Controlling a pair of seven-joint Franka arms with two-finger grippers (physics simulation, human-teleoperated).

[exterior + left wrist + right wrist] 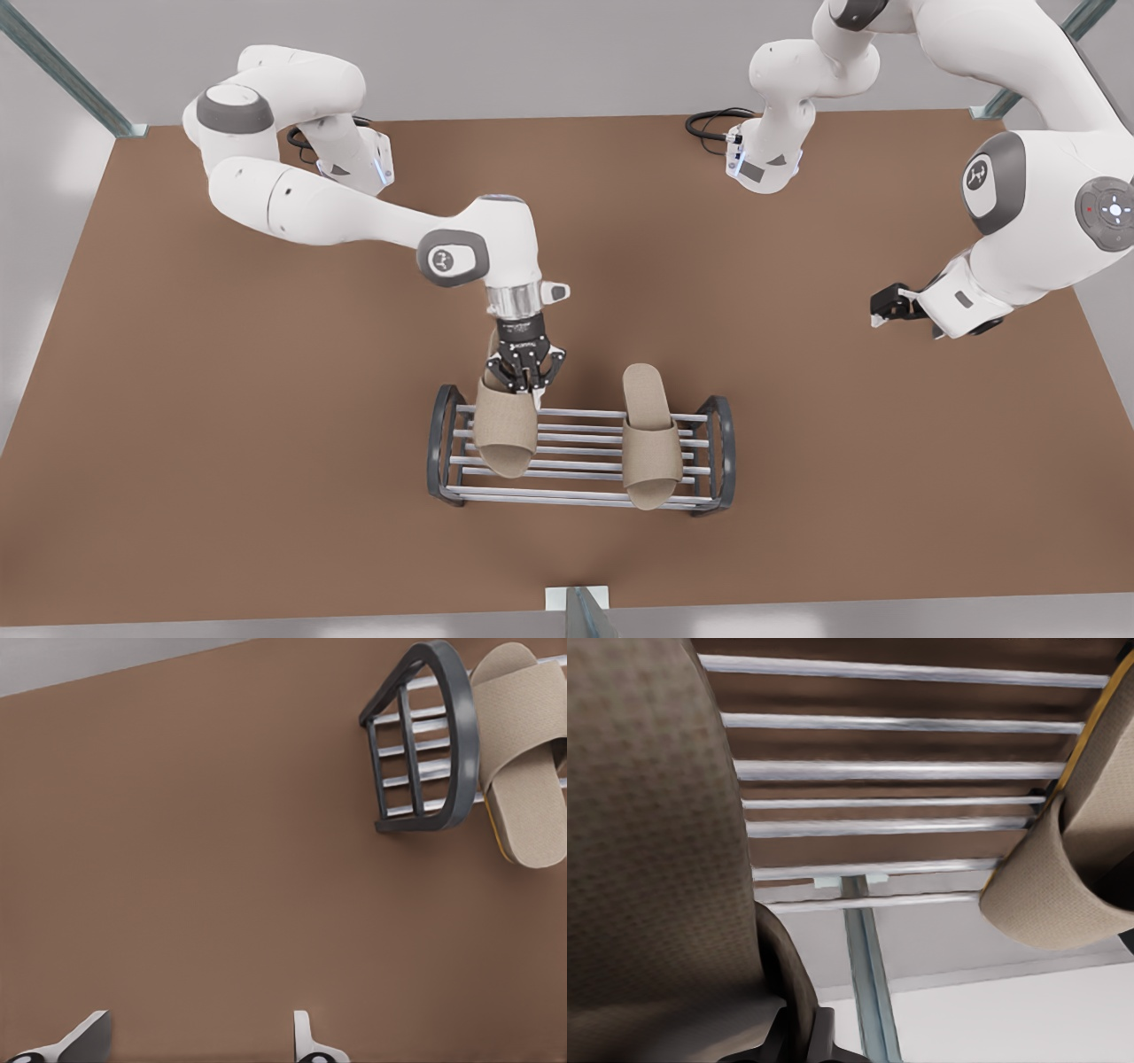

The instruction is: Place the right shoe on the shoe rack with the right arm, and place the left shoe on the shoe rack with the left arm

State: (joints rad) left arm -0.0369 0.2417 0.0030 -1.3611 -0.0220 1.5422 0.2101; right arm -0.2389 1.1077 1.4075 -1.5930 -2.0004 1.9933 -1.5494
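**One slipper on the rack, the other held over it**

The low shoe rack of pale silver bars between two dark grey arched end frames stands on the brown tabletop, toward the near edge in the front view.

The right gripper points down over the rack's far edge, at the front view's left end. Its jaws are closed on the strap of a beige fabric slipper. That slipper lies along the bars with its toe toward the near rail; whether it rests on them cannot be told. In the right wrist view it shows close up, with the bars beyond.

A second beige slipper lies across the bars at the front view's right end, free of either gripper.

The left gripper hangs well apart from the rack, at the front view's right. Its jaws are spread wide and hold nothing. The left wrist view shows both fingertips above bare tabletop, with the rack's end frame and second slipper farther off.
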